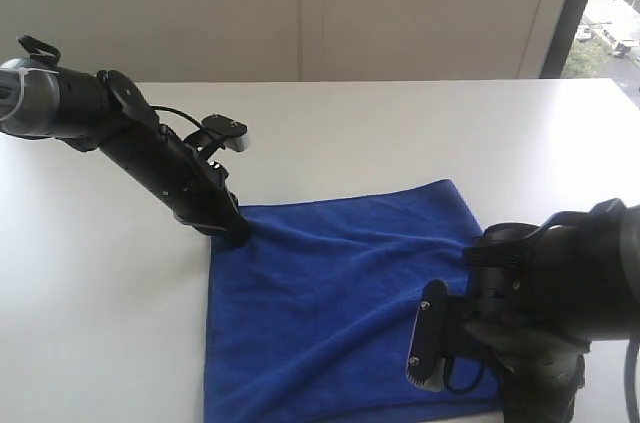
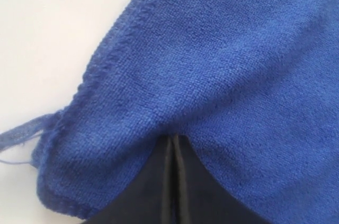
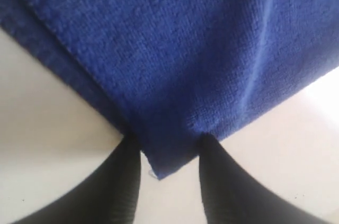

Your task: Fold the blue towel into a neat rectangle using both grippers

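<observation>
White table (image 1: 400,123), blue towel (image 1: 330,313) flat, roughly square

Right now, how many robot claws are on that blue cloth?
2. The left gripper is shut on the blue towel's upper-left corner in the exterior view; the right gripper, open, straddles the lower-right corner. None looks hidden.

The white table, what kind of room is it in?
Probably a robot lab or office, upstairs: a left arm and right arm at a plain white table, bare wall panels behind, and a window looking down on cars.
</observation>
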Motion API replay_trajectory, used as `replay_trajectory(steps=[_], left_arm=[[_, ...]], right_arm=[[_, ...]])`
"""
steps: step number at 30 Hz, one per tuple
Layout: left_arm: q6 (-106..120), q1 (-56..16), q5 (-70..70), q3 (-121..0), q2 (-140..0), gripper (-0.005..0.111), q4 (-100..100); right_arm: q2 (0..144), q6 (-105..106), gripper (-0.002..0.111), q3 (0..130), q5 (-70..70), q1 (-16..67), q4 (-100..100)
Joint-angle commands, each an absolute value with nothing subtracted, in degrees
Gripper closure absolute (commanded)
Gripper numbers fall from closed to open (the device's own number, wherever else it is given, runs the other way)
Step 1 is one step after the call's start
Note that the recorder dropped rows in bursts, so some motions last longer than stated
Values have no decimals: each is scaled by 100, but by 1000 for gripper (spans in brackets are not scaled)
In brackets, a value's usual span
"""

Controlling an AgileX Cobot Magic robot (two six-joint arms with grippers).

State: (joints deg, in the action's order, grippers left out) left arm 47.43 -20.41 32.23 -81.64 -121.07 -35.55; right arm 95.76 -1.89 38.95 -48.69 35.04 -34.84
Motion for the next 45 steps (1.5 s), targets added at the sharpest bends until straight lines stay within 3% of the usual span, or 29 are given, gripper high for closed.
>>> replay_trajectory(steps=[1,7,21,23,25,29,31,35,40,45], left_arm=[[4794,-2074,2951,-8075,-12334,107,-3340],[4794,-2074,2915,-8075,-12334,107,-3340],[4794,-2074,2881,-8075,-12334,107,-3288],[4794,-2074,2892,-8075,-12334,107,-3288],[4794,-2074,2904,-8075,-12334,107,-3288],[4794,-2074,2904,-8075,-12334,107,-3288],[4794,-2074,2904,-8075,-12334,107,-3259],[4794,-2074,2790,-8075,-12334,107,-3116],[4794,-2064,2646,-8075,-12334,107,-2736],[4794,-2064,2482,-8075,-12076,107,-2734]], right_arm=[[9602,-298,85,3861,-5043,3482,-3564],[9602,-298,108,3861,-5326,3482,-3564],[9602,-275,107,3861,-5407,3482,-3278],[9602,-275,101,3861,-5383,3482,-3278],[9602,-275,88,3861,-5395,3482,-3278],[9547,-314,47,3929,-5619,3495,-3267],[9399,-502,39,4066,-5827,3495,-3233],[8837,-574,45,4517,-5838,3575,-2939],[8095,-574,56,4703,-4103,3598,-2139],[8320,-574,93,4703,-3197,3598,-1769]])
